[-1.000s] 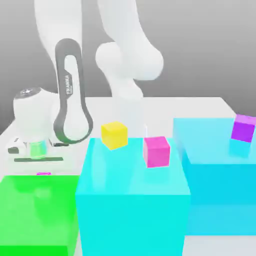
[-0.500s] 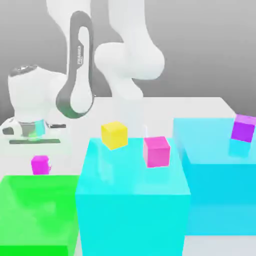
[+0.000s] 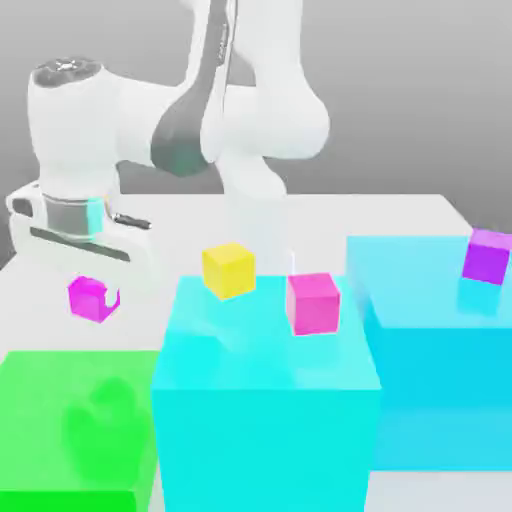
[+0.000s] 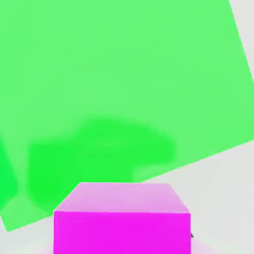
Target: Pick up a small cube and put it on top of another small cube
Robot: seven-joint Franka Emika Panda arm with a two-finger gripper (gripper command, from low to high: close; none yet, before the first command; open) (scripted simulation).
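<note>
The small cube (image 3: 86, 297), bright magenta, hangs in the air above the green block (image 3: 60, 420) at the exterior view's left. My gripper (image 3: 94, 300) is shut on it, with the white hand (image 3: 68, 215) straight above. In the hand view the small cube (image 4: 121, 218) sits close in front, and the green block's top (image 4: 119, 89) lies well below it. Three other small cubes rest on the cyan blocks: a yellow cube (image 3: 229, 269), a hot-pink cube (image 3: 313, 302) and a violet cube (image 3: 487, 256).
A big cyan block (image 3: 265, 400) stands in the middle, bearing the yellow and hot-pink cubes. A second cyan block (image 3: 420, 310) at the exterior view's right bears the violet cube. The white arm (image 3: 250, 120) rises behind them over the pale table (image 3: 400, 215).
The hand has risen from behind the green block, lifting the magenta cube clear of it. The arm's upper links have swung upward and to the right.
</note>
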